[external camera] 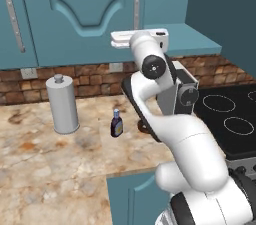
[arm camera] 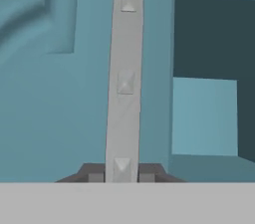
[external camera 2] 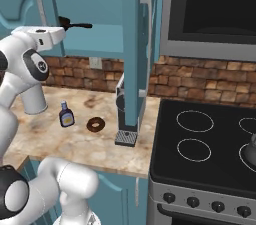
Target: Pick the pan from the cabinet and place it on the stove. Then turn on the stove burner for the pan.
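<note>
Clamping its 2 fingertips (arm camera: 94, 174) on the silver bar handle (arm camera: 124, 78) of the cabinet (arm camera: 45, 93) door, the end effector (arm camera: 121, 175) is gripping it narrowly. Inside, the pan (external camera 2: 70, 23) is sitting on the teal shelf (external camera 2: 100, 39), its handle pointing right, while the stove (external camera 2: 210, 139) is lying right of the bench (external camera 2: 75, 139).

bottle (external camera: 116, 123): 1 | canister (external camera: 62, 104): 1 | doughnut (external camera 2: 96, 124): 1 | stove knobs (external camera 2: 193, 201): 4 | pan (external camera 2: 75, 24): 1
</note>
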Motion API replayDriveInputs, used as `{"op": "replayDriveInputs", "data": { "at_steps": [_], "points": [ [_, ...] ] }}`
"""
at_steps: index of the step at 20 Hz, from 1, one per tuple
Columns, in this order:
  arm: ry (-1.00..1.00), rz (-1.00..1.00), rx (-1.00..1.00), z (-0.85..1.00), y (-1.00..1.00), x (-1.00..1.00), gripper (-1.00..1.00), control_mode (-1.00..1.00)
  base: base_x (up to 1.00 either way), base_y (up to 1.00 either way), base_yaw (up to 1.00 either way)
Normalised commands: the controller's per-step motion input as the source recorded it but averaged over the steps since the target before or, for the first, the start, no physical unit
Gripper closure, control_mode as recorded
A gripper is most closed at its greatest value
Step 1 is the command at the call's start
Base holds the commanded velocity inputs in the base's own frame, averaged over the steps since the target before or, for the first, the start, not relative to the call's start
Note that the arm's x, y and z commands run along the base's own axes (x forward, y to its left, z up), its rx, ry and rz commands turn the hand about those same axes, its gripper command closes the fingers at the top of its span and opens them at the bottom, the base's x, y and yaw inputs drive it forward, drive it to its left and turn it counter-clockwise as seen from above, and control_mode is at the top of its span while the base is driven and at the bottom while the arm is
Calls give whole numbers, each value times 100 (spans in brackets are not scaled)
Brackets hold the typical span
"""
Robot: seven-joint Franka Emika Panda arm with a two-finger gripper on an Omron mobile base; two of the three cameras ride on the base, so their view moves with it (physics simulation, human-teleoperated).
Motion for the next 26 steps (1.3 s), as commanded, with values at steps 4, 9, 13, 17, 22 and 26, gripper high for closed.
{"op": "replayDriveInputs", "data": {
  "at_steps": [4,9,13,17,22,26],
  "points": [
    [0,-2,0,-16,-1,-32,100,-100,0,0,0],
    [-3,-1,0,-3,4,-60,100,-100,0,0,0],
    [0,-3,0,-4,27,-69,100,-100,0,0,0],
    [0,-4,0,-10,33,-76,100,-100,0,0,0],
    [0,-5,-1,-13,57,-80,100,-100,0,0,0],
    [1,4,-3,-8,25,-29,-100,-100,0,0,0]
  ]
}}
